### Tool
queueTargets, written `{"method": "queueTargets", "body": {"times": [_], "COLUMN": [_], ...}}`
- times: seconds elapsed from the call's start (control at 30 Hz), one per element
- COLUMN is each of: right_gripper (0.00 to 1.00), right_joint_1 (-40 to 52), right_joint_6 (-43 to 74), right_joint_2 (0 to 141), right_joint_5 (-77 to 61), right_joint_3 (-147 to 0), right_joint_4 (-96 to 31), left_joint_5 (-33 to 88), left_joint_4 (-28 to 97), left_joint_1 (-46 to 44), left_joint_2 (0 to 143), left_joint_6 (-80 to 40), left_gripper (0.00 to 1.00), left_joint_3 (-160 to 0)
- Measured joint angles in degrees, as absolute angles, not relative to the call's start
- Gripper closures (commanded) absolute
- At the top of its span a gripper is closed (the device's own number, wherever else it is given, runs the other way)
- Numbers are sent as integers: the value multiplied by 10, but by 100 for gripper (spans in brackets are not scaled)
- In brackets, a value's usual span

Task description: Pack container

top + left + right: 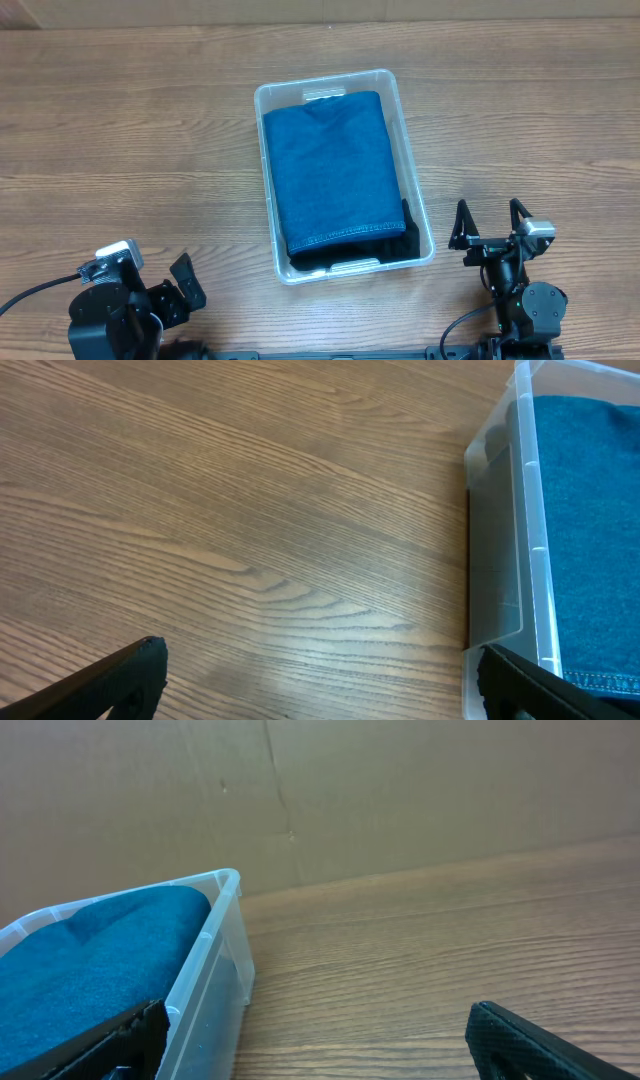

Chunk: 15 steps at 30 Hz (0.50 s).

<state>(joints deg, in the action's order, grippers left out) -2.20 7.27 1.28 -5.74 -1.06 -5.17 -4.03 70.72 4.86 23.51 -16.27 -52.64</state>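
Observation:
The clear plastic container stands in the middle of the table. A folded blue denim cloth fills it, with something dark under its near end; the bottom label is hidden. My left gripper is open and empty at the front left, away from the container. My right gripper is open and empty at the front right, just right of the container's near corner. The left wrist view shows the container's wall and the cloth on its right. The right wrist view shows the container's corner and the cloth on its left.
The wooden table lies bare on both sides of the container. A brown cardboard wall stands along the table's far edge.

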Motion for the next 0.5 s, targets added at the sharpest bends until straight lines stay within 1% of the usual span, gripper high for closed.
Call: {"method": "queueTargets", "body": {"times": [0.27,0.37,0.47,0.5], "right_gripper": [0,0,0,0], "right_joint_1": [-22,-22,-22,-22], "right_joint_6": [73,72,73,73], "right_joint_2": [13,13,13,13], "right_joint_5": [-57,-57,-57,-57], "right_joint_3": [-11,-11,-11,-11], "right_joint_4": [-51,-51,-51,-51], "left_joint_5": [-40,-39,-36,-36], "left_joint_4": [707,701,641,594], "left_joint_1": [49,21,17,17], "left_joint_2": [235,228,206,193], "left_joint_6": [-163,-163,-149,-138], "left_gripper": [0,0,0,0], "left_joint_3": [-526,-522,-467,-433]}}
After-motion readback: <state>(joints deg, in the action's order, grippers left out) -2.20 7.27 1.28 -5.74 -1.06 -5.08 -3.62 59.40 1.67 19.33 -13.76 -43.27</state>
